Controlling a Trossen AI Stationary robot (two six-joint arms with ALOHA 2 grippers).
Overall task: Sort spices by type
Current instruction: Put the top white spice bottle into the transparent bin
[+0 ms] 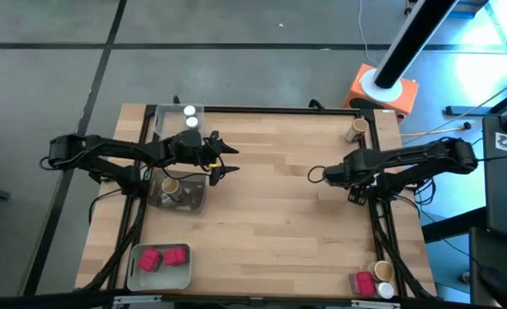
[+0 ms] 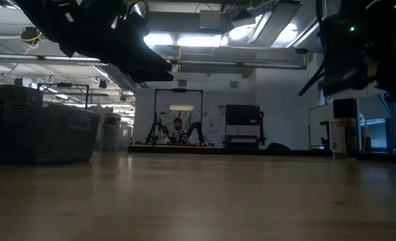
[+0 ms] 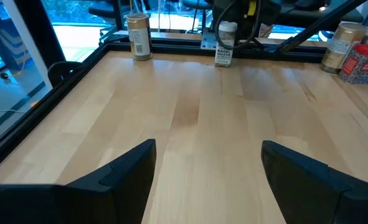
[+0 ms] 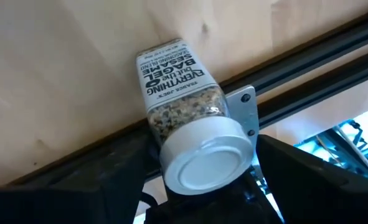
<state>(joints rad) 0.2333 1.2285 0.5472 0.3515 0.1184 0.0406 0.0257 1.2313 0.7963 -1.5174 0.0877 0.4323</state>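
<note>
From above, the right gripper (image 1: 353, 196) covers the white-lidded jar (image 4: 182, 115) between its open fingers, the label on the tan-lidded jar (image 1: 357, 130) by the tabletop's far right corner is too small to read, and the low view leaves both arms as dark shapes.

Three clear trays (image 1: 178, 120) on the wooden table (image 1: 270, 215), orange device (image 1: 383, 90) beyond it

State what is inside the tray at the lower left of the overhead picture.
Two red boxes lie side by side in the tray. The tray floor beneath them is covered, so anything under them cannot be seen.
</note>
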